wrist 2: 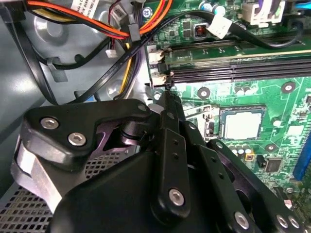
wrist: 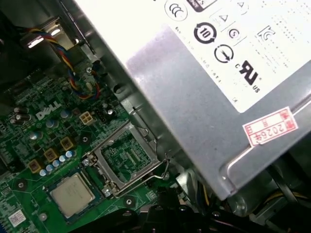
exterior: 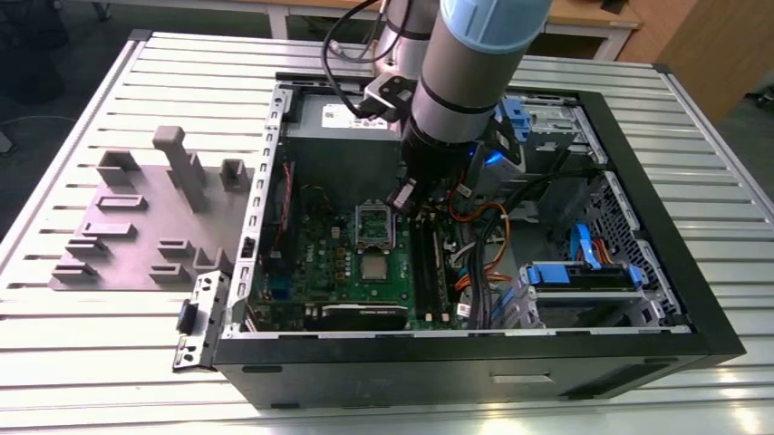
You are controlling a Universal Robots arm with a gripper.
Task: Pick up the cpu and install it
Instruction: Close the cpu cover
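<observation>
Centrally, slatted table (exterior: 109,349) bears open case (exterior: 459,367); cpu (exterior: 375,267) inside.

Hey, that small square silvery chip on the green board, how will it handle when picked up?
The small flat square silvery-grey cpu looks thin and rigid, so probably light and stiff. Its smooth metal top may be slippery. It lies flat on the green motherboard, so little edge is exposed to grip.

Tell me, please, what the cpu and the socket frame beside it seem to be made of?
The cpu: likely a metal lid, matte silvery-grey, with a dull even sheen and a pale rim. The socket frame: apparently bare sheet metal, brighter, with glinting edges.
</observation>
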